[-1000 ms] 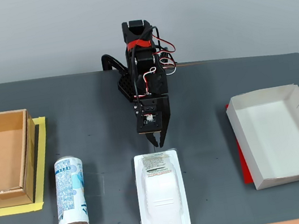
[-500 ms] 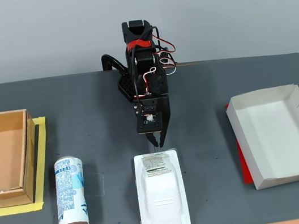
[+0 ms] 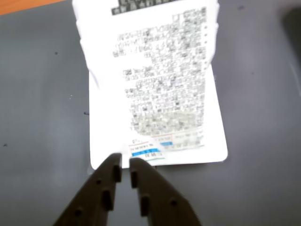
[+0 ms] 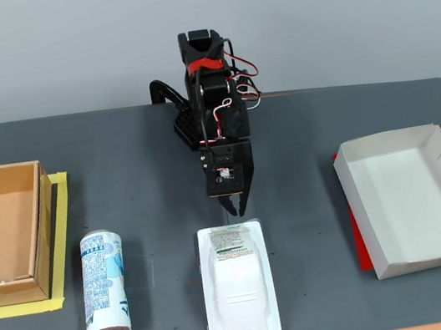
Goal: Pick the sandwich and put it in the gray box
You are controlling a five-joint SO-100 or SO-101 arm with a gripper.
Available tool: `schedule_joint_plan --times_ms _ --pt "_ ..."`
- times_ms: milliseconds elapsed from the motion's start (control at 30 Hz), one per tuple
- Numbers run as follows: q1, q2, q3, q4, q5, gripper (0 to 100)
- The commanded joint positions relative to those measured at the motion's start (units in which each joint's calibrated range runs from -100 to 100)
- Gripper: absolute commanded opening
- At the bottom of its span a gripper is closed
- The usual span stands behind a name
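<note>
**Lining up on the label end of the sandwich**

Looking through the wrist view first, I see the jaws nearly together, only a thin gap between the tips, with nothing held. The gripper sits right at the near edge of the sandwich, whose printed sheet fills most of the picture; the small coloured label is just beyond the tips. The print is blurred, so I cannot read it. Dark table shows on either side.

From the fixed view, the arm stands at the far middle of the table, and its gripper points down just above the far, labelled end of the sandwich. The package lies lengthwise, reaching to the near edge of the table. The gray box sits empty, well apart to the right. A drink can lies to the left of the sandwich, with a brown cardboard box further left.

My judgement: the grasp has not begun. To do it well, I would spread the jaws before descending, since this gap looks too narrow for the package. I would take the flat rim at the labelled end, or straddle the raised wedge. A slippery plastic package may tilt, so I would close firmly and lift slowly.
</note>
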Motion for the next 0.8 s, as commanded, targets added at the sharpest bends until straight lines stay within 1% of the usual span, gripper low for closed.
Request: schedule_joint_plan --times_ms 0,500,767 --pt "-0.27 -0.77 0.27 0.22 -0.01 2" --pt "-0.19 0.17 -0.09 0.13 0.15 2" --pt "-0.27 2.37 -7.96 0.22 0.20 2"
